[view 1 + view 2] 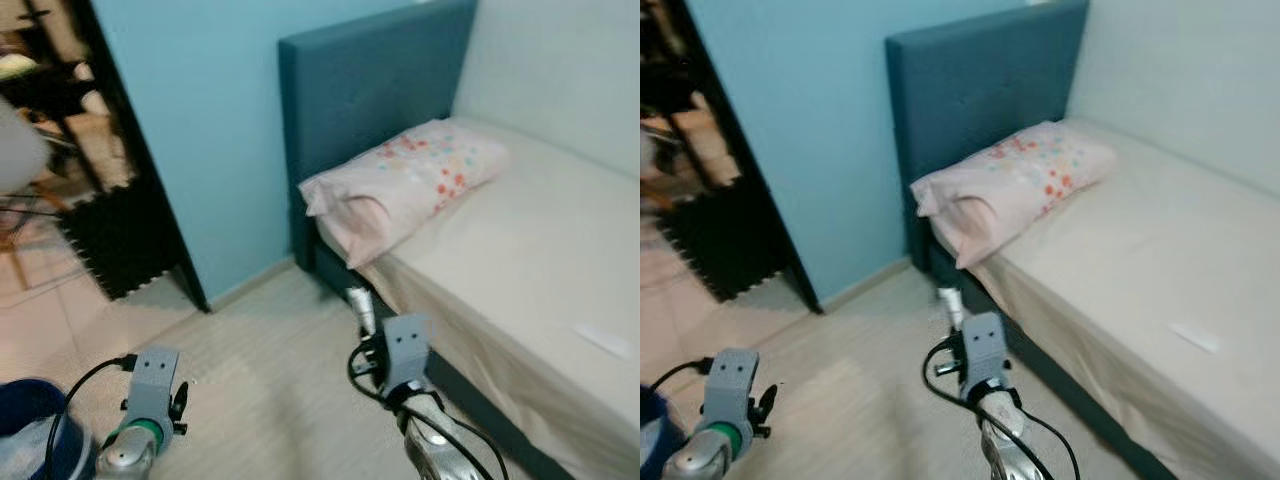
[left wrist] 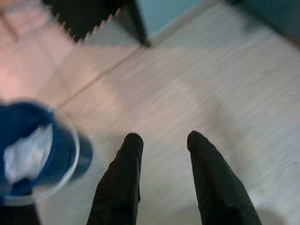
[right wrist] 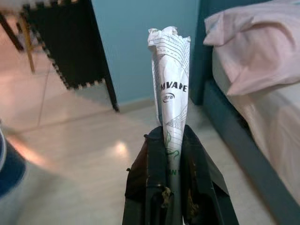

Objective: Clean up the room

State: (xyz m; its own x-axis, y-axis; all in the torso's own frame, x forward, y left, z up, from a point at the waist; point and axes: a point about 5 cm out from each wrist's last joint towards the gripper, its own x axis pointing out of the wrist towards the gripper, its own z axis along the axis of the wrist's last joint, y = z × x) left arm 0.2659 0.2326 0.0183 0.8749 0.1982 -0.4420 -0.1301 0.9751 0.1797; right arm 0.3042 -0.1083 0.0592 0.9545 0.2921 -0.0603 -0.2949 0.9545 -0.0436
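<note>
Gripping a crumpled white wrapper (image 3: 169, 89) printed with dark lettering, the right gripper (image 3: 172, 140) has its two black fingers closed tight on the wrapper's lower part, so that the wrapper stands up between them and pokes out past the tips; from the head camera the same wrapper (image 1: 360, 305) shows as a pale stub at about 12 o'clock from the right wrist, just in front of the dark base of the bed (image 1: 520, 300); the left gripper (image 2: 161, 140) hangs low over the pale wooden floor (image 1: 260, 370) with its fingers (image 2: 126, 164) spread apart and nothing between them; at about 9 o'clock from that gripper sits a blue bin (image 2: 42, 150) with something white and crumpled lying inside, and from the head camera the bin (image 1: 30, 430) lies at about 8 o'clock in the scene, close beside the left arm; the bed fills the 3 o'clock side, with a cream sheet, a pink flowered pillow (image 1: 405, 180) resting against the teal headboard (image 1: 370, 90), and a small white scrap (image 1: 603, 340) lying on the sheet toward 4 o'clock; a light blue wall (image 1: 200, 120) stands at 12 o'clock, and a dark doorway with black foam mats (image 1: 120, 240) opens at about 10 o'clock.
</note>
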